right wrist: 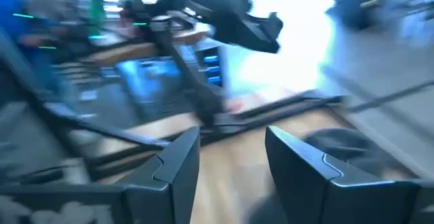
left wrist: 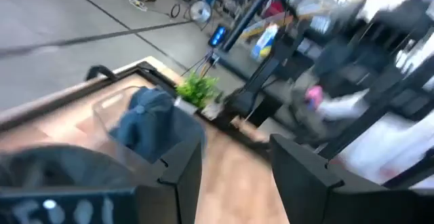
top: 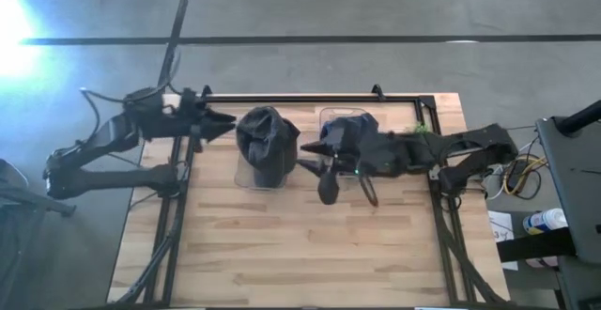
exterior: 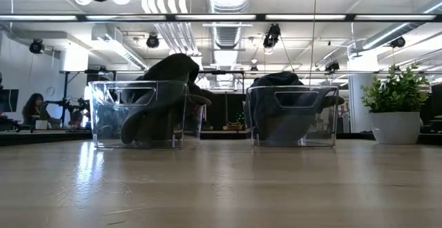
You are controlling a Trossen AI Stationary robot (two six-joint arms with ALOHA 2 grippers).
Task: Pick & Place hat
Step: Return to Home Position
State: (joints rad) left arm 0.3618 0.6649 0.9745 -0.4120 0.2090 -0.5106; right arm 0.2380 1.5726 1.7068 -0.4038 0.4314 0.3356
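Observation:
A dark hat [top: 266, 139] is heaped in the left clear bin [exterior: 138, 114] and sticks up over its rim. A dark blue hat [top: 349, 127] lies in the right clear bin [exterior: 293, 115]. My left gripper [top: 223, 122] is open and hangs above the table just left of the dark hat, pointing right. My right gripper [top: 310, 156] is open and hovers between the two bins, pointing left at the dark hat. The left wrist view looks past the open fingers [left wrist: 234, 170] at the blue hat [left wrist: 152, 119]. The right wrist view is blurred, with the dark hat [right wrist: 346, 142] beyond the open fingers [right wrist: 230, 163].
A potted plant [top: 420, 128] stands at the table's far right, behind the right arm, and shows in the low view [exterior: 397, 107]. A black frame rail [top: 310, 97] runs along the far edge. The near half of the wooden table [top: 300, 244] is bare.

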